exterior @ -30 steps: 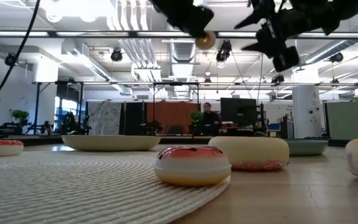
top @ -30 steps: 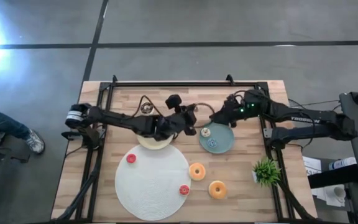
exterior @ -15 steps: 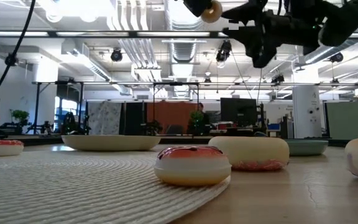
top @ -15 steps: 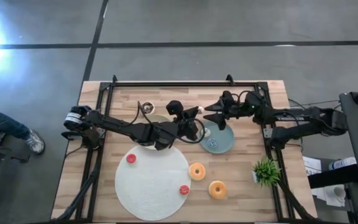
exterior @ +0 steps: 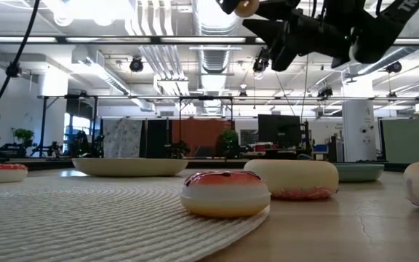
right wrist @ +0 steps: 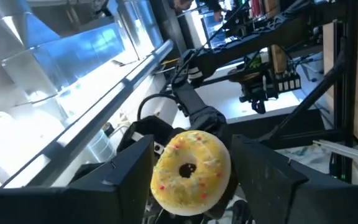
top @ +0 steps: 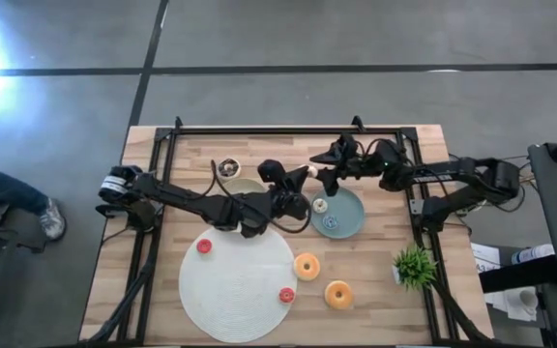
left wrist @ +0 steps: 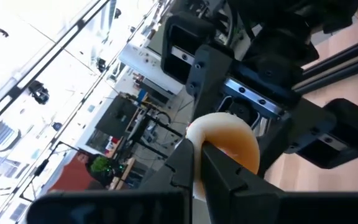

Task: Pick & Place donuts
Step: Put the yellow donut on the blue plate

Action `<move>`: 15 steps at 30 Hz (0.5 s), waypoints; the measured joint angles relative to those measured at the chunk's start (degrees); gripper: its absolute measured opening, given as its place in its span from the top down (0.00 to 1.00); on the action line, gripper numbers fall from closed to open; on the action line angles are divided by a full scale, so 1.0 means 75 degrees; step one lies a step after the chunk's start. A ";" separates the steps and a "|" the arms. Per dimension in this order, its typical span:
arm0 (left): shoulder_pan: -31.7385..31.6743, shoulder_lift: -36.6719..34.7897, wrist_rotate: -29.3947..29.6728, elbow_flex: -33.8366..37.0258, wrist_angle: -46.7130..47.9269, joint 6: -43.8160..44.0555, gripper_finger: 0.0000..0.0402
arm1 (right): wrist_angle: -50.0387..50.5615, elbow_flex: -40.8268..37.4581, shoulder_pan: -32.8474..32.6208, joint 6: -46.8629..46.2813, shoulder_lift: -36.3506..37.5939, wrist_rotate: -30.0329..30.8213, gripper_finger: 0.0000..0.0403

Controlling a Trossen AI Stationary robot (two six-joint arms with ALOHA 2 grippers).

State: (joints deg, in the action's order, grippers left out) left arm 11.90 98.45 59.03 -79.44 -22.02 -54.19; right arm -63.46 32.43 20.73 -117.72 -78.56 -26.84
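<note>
A yellow-iced donut (right wrist: 191, 171) with sprinkles is high above the table, between the two grippers, over the far middle (top: 310, 172). My left gripper (top: 303, 178) is shut on it. My right gripper (top: 326, 172) is open and level, facing the left one. Its fingers (right wrist: 132, 165) stand on either side of the donut, and I cannot tell whether they touch it. Two red donuts (top: 204, 246) lie on the white mat (top: 237, 285). Two orange ones (top: 307, 266) lie on the wood. A dark one (top: 228, 168) lies near the far edge. My left gripper pinches the yellow donut by a part of its ring (left wrist: 211, 149) between its two fingers (left wrist: 188, 163), coming level from the table's left. The rest of the ring sticks out beyond the fingertips. The donut is lifted clear and stands on edge, its iced face toward the right gripper.
A teal plate (top: 351, 220) with a pale donut (top: 320, 205) on it lies under the grippers. A beige plate (top: 243, 223) is half hidden under the left arm. A small green plant (top: 414, 265) stands near the right edge. A person's leg (top: 8, 198) shows beyond the left edge.
My left gripper has risen with the donut and shifted a little toward the table's right and near side. My right gripper has swung from above the teal plate toward the left, turned level, and closed in on the donut until its fingers flank it.
</note>
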 joint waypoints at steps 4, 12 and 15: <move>-0.0002 0.0000 0.0110 0.0033 0.0006 0.0006 1.00 | -0.0023 0.0002 0.0000 -0.0057 -0.0009 -0.0025 0.53; -0.0032 -0.0001 0.0127 0.0252 -0.0346 -0.0167 1.00 | -0.0015 -0.0054 -0.0009 -0.0106 0.0011 -0.0266 0.58; -0.0029 0.0000 0.0215 0.0310 -0.0576 -0.0436 1.00 | 0.0010 -0.0098 -0.0005 -0.0001 0.0011 -0.0293 0.57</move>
State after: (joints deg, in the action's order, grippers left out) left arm 11.68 98.45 60.64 -77.12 -26.34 -57.46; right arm -63.38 31.69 20.70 -117.72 -78.48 -29.04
